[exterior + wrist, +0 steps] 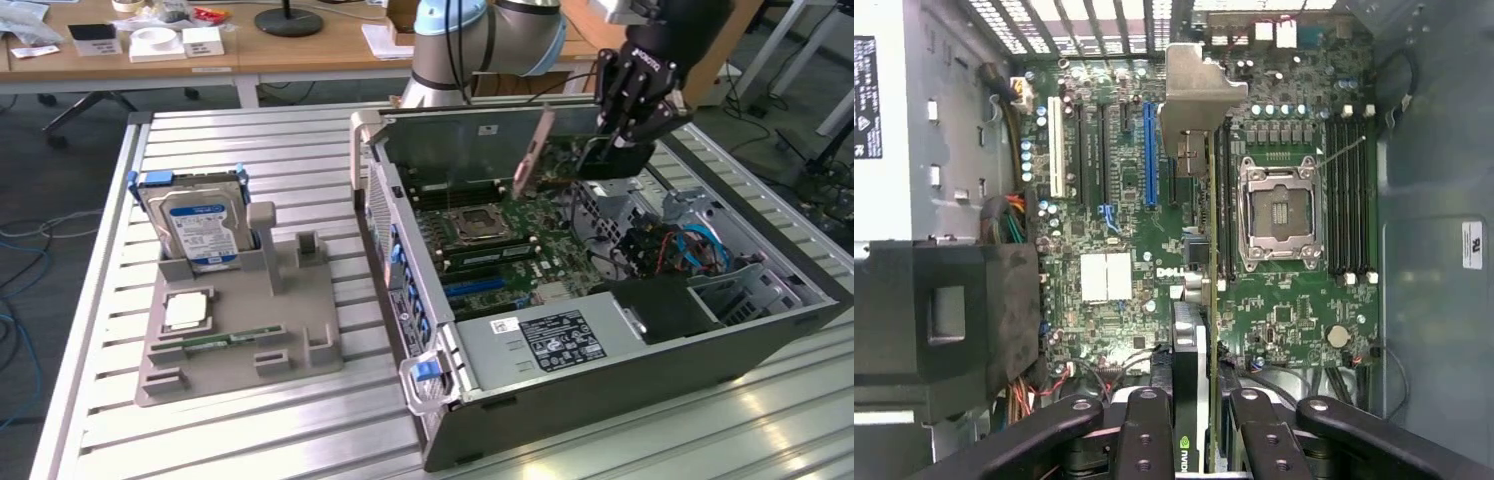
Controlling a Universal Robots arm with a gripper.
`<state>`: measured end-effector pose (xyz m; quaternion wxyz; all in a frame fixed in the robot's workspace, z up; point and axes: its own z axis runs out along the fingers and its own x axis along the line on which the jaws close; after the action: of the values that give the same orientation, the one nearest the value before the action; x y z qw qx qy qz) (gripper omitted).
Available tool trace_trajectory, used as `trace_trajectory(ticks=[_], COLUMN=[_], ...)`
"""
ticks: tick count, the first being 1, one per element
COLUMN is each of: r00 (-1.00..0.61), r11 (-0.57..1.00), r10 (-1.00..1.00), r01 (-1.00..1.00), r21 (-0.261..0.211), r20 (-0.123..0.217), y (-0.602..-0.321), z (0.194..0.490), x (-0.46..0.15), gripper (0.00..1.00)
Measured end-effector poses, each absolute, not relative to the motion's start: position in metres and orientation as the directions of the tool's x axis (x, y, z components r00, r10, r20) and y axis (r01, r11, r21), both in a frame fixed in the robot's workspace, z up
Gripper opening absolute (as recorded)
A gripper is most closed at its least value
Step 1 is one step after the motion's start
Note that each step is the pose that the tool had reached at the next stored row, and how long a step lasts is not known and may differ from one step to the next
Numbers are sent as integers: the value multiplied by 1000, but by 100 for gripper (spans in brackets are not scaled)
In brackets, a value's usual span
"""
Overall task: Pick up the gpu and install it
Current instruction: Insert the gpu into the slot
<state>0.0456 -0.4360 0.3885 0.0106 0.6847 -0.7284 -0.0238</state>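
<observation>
Over slatted table [267, 140], gpu [1189, 350] in gripper [622, 142]

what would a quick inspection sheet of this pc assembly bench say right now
surface: slatted silver metal table, carrying an open grey computer case and a grey moulded parts tray
job's things: dark flat gpu card with silver end bracket, held on edge over the green motherboard; contact with a slot cannot be told
clutter: silver hard drive with blue-white label and narrow green memory stick, both in the tray
grippers: black fingered gripper shut on the gpu card
cables: blue and red wires inside the case
surroundings: wooden desks behind the table; blue cables on the floor
</observation>
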Motion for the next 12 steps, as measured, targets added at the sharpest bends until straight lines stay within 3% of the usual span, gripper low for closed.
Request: trace_trajectory(ticks=[7,12], r00=[-103,-104], r11=[102,104], r10=[-995,-994], r01=[-994,-994], r21=[47,21], r20=[-17,-20], y=[-436,-436], z=[382,379], x=[40,33], gripper=[27,27])
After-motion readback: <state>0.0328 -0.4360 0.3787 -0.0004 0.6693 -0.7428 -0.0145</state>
